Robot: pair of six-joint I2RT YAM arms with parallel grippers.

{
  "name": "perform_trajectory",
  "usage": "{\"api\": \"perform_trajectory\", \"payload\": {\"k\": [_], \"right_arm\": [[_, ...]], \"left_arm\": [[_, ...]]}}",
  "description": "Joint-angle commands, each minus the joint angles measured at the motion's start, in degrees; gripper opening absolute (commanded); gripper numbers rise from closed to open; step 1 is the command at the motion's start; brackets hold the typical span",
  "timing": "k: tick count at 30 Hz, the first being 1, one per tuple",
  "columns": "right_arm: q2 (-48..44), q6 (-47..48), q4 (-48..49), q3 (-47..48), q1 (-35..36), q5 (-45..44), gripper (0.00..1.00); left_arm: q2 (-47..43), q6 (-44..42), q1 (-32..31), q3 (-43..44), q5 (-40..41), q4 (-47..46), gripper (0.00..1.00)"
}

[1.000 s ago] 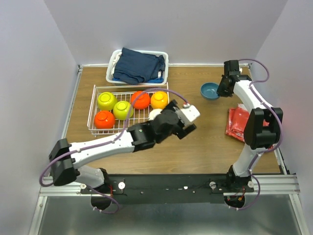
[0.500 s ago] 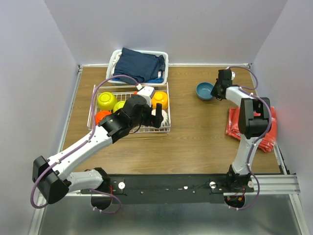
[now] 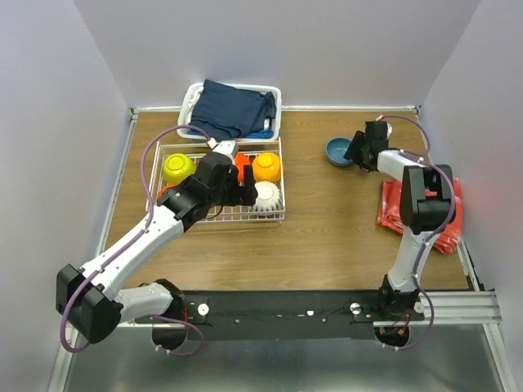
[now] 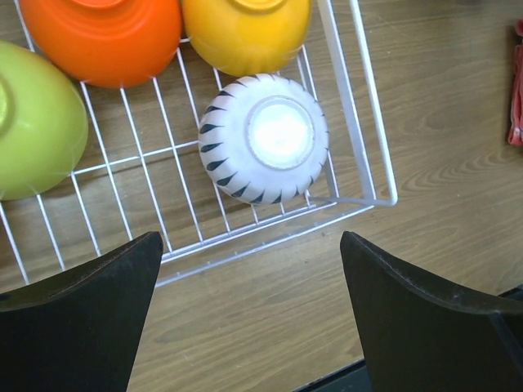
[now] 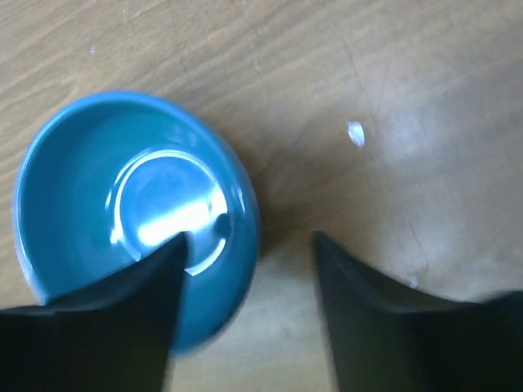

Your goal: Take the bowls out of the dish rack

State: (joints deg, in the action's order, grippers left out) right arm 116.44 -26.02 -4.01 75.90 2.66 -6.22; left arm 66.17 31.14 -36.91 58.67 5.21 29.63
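The white wire dish rack (image 3: 245, 218) holds a lime-green bowl (image 3: 177, 168), an orange-yellow bowl (image 3: 265, 167), a white ribbed bowl (image 3: 267, 196) and a red-orange bowl (image 3: 243, 162), the last partly hidden by my left arm. My left gripper (image 3: 244, 190) hovers open over the rack's right end. In the left wrist view the white ribbed bowl (image 4: 263, 139) lies upside down just ahead of the open left gripper (image 4: 251, 245). A blue bowl (image 3: 337, 151) stands upright on the table at the back right. My right gripper (image 5: 249, 241) is open astride the blue bowl's (image 5: 122, 204) rim.
A white plastic basket (image 3: 190, 95) with dark blue cloth stands behind the rack. Red packets (image 3: 399, 206) lie by the right table edge, under the right arm. The side walls stand close on both sides.
My right gripper has opened and let go of the blue bowl, which now rests on the table. My left arm swung from mid-table back over the rack.
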Motion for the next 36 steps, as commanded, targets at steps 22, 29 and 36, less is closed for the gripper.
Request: {"api": "perform_trajectory", "payload": {"k": [22, 29, 36], "right_arm": [[-48.76, 5.63, -9.88, -24.65, 17.29, -3.1, 1.0], [-56.76, 7.47, -8.91, -30.37, 17.74, 1.21, 1.0], [-58.88, 11.34, -10.31, -31.86, 17.74, 5.16, 1.0]], "left_arm": [[14.49, -27.62, 3.51, 12.86, 25.19, 10.89, 0.99], [23.82, -27.97, 3.77, 17.52, 29.76, 12.73, 0.99], [29.98, -28.41, 3.95, 18.05, 34.42, 11.33, 0.99]]}}
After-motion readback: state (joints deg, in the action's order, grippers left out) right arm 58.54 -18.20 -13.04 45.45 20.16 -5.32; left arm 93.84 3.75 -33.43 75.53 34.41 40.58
